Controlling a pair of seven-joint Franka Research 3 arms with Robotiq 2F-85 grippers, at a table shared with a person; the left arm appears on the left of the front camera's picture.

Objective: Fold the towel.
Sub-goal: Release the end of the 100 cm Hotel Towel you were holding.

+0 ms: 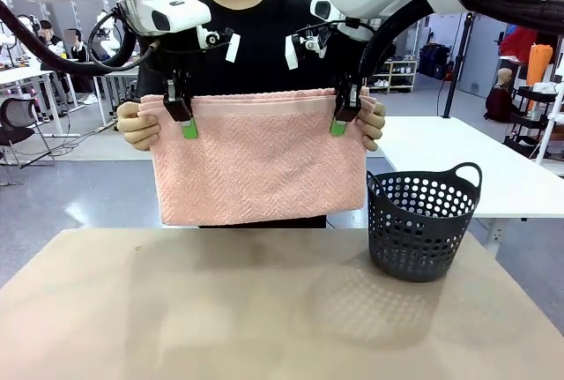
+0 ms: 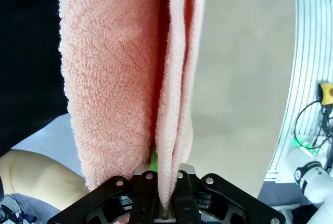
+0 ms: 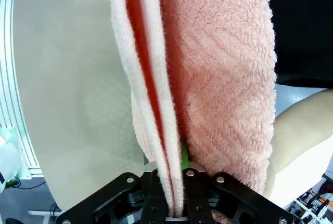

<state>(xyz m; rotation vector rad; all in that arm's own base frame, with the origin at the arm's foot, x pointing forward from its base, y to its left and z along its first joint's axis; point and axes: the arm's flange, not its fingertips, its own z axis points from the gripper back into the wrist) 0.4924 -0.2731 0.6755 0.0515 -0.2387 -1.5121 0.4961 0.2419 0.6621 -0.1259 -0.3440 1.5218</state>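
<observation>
**Towel** [image 1: 260, 164]: pink terry, hung in the air with its top hem level. The lower edge is free, near the 12 o'clock edge of the bench [image 1: 264, 309]. The wrist cameras show more than one layer side by side, so it looks already doubled.

**Left gripper** [image 1: 183, 120]: clamped tight on the top hem at the towel's 10 o'clock corner, with cloth hanging down from the pads.

**Right gripper** [image 1: 342, 117]: likewise pinched hard on the hem, at the 2 o'clock corner.

**Hand at 9 o'clock** [image 1: 139, 126], **hand at 3 o'clock** [image 1: 373, 124]: the person's, each holding an outer end of the towel just outside a gripper.

**Basket** [image 1: 423, 221]: dark and perforated, standing on the bench at 4 o'clock from the towel, apart from it.

**Handling note:** this looks like the shared hold ahead of the next fold.
- Both grippers should travel at one height and one pace.
- The hem should be taut but not stretched, so the layers lie square.
- The right side should pass wide of the basket.
- Neither pinch should let go until the cloth is supported.
</observation>
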